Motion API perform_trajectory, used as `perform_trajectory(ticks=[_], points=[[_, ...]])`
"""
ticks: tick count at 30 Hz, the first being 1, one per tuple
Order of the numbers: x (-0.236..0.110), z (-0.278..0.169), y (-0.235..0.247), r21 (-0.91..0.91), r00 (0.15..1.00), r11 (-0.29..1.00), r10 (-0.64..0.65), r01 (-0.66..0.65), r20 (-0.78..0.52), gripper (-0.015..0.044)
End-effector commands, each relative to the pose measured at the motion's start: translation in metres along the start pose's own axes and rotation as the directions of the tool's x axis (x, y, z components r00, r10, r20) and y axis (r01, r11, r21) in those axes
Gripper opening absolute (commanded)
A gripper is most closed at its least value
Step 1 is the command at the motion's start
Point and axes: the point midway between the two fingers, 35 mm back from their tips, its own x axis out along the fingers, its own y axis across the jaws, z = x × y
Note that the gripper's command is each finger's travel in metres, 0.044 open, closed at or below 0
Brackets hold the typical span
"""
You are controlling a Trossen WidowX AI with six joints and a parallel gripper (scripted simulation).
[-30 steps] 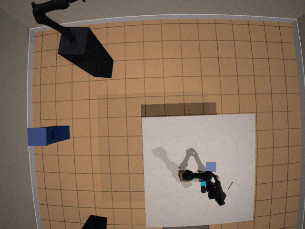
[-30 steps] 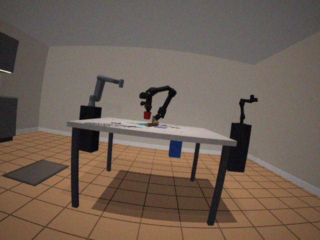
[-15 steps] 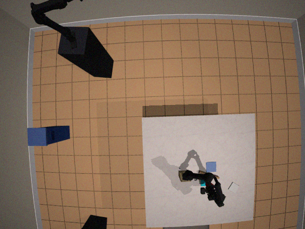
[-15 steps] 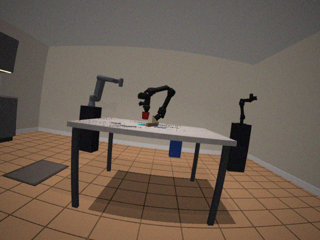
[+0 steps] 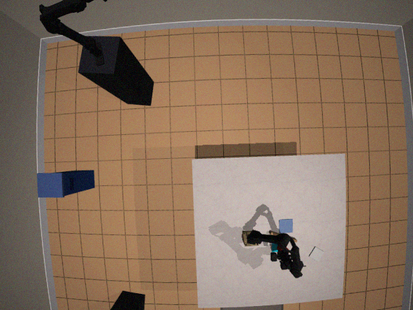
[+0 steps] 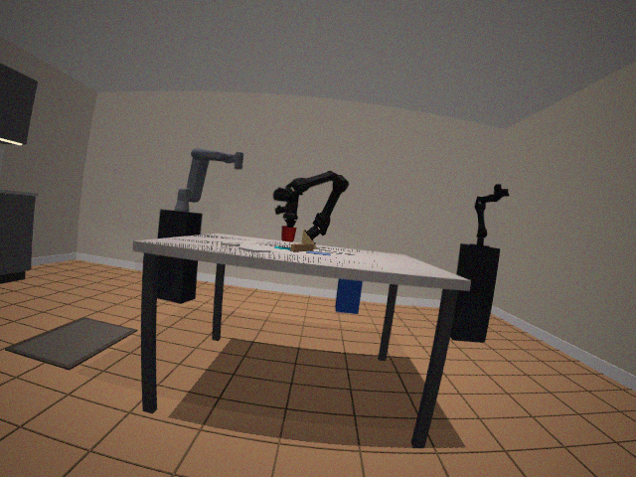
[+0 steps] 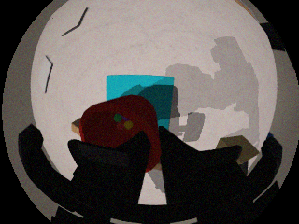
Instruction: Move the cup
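Observation:
My gripper (image 6: 289,222) (image 7: 155,130) (image 5: 273,256) is shut on the rim of a red cup (image 6: 288,234) (image 7: 115,126) and holds it upright just above the white table (image 5: 233,186) (image 6: 390,267). In the wrist view, small coloured marbles (image 7: 122,121) lie inside the cup. A cyan pad (image 7: 133,88) (image 5: 273,247) lies flat on the table just beyond the cup and is partly covered by it. A light blue pad (image 5: 286,225) lies a little further off. In the top view the arm hides the cup.
A tan wooden wedge (image 6: 307,244) (image 5: 246,238) (image 7: 239,145) stands beside the arm's base. A small white sheet (image 5: 316,253) lies near the table's right edge. Other arms on dark pedestals (image 6: 476,292) and a blue box (image 6: 348,295) stand on the floor.

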Motion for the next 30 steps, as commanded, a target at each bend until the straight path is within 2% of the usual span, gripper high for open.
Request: perform_trajectory(ticks=[1, 18, 30], points=[[0.008, -0.001, -0.001, 0.008, 1.000, 1.000, 0.000, 0.000, -0.008, 0.0000], [0.032, -0.002, -0.002, 0.008, 1.000, 1.000, 0.001, -0.001, -0.010, 0.0000], [0.030, -0.001, -0.001, 0.000, 1.000, 1.000, -0.001, 0.001, -0.003, 0.0000]])
